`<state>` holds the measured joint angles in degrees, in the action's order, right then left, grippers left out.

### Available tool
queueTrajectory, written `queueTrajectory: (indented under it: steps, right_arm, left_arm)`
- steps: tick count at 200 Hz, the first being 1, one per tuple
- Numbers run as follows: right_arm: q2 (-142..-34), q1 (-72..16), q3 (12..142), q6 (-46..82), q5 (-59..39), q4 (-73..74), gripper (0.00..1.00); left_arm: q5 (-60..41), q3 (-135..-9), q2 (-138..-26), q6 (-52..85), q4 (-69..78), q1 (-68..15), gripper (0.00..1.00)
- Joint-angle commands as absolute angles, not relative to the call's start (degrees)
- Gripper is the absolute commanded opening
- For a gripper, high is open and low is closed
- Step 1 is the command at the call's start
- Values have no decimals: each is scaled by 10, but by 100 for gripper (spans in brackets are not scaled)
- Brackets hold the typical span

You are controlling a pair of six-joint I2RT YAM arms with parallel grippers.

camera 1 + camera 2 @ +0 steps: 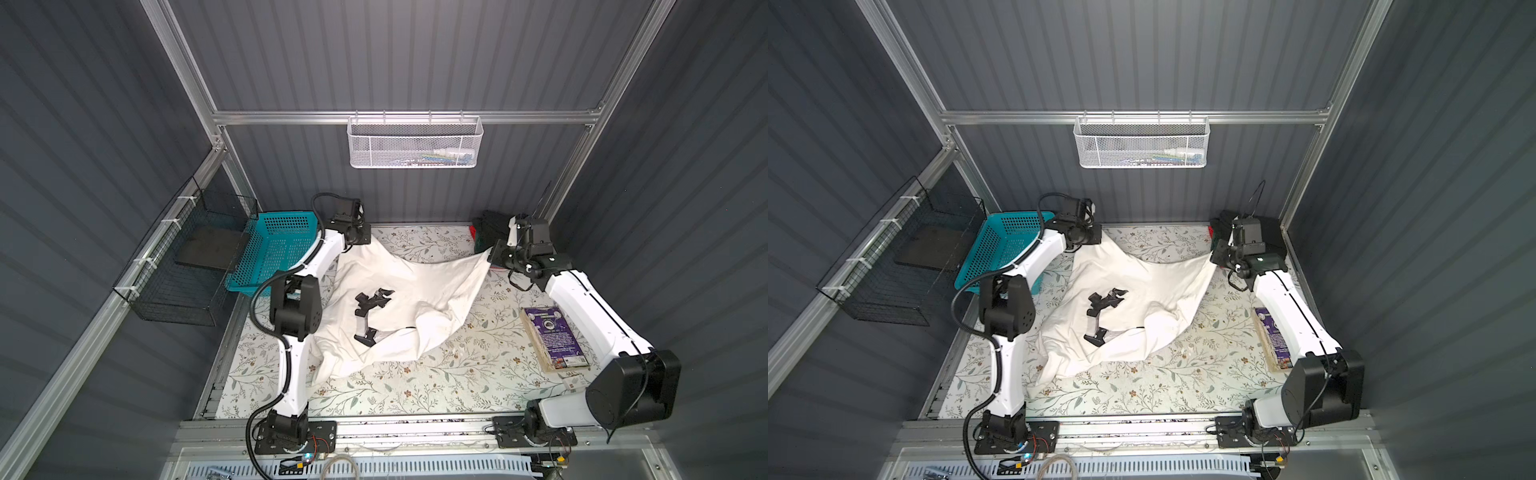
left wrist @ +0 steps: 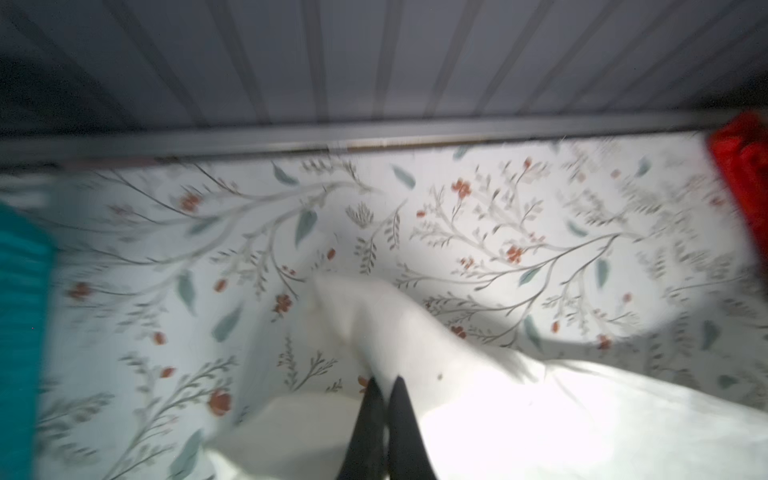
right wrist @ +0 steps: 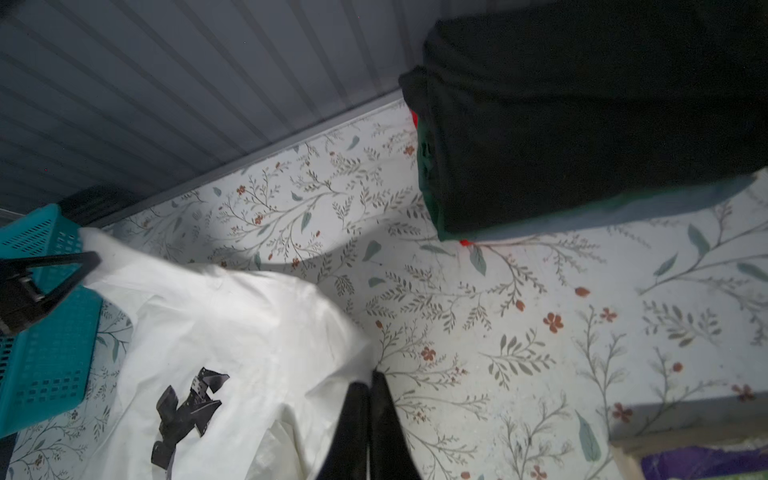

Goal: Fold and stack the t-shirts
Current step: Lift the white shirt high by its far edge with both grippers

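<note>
**Both grippers pinched on the off-white shirt, far side of the table**

- The off-white t-shirt lies spread and rumpled on the floral table covering. It sits left of centre, with the black-and-grey print facing up.
- Left gripper: the jaws are closed to a thin slit with white cloth caught between the fingertips. A fold of cloth peaks just beyond the tips. In both top views the gripper sits at the shirt's far-left corner, just beside the teal basket. The wrist view is blurred.
- Right gripper: the jaws are pressed together on the shirt's edge, and the cloth meets the fingertips from one side. In both top views the shirt's far-right corner is drawn up to the gripper, so the far edge sags between the two grips.
- The near hem lies slack on the covering.
- The stack of folded shirts stands in the far-right corner, near the right gripper but apart from it. Black is on top, with dark green under it and a sliver of red at the base.
</note>
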<state>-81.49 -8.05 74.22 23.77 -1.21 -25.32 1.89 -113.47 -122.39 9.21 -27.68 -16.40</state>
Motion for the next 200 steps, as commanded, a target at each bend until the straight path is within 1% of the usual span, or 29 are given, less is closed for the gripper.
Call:
queueTrajectory:
  steps: [1, 48, 95, 140, 167, 200]
  right_arm:
    - [-811, -66, 780, 200, -18, -243, 0]
    - [-795, -53, 837, 165, -26, -207, 0]
    - [-742, -46, 842, 136, -43, -176, 0]
    - [-697, -36, 869, 124, -22, -206, 0]
    - [-677, -35, 901, 121, -21, -242, 0]
    - [-651, -35, 952, 120, 12, -289, 0]
  left_arm:
    - [76, -1110, -1106, 91, -212, -161, 0]
    - [115, -1065, -948, 77, -207, -162, 0]
    - [151, -1004, -788, 75, -170, -162, 0]
    - [166, -1001, -705, 80, -191, -162, 0]
    - [145, -1022, -669, 90, -221, -162, 0]
    - [111, -1056, -619, 110, -264, -162, 0]
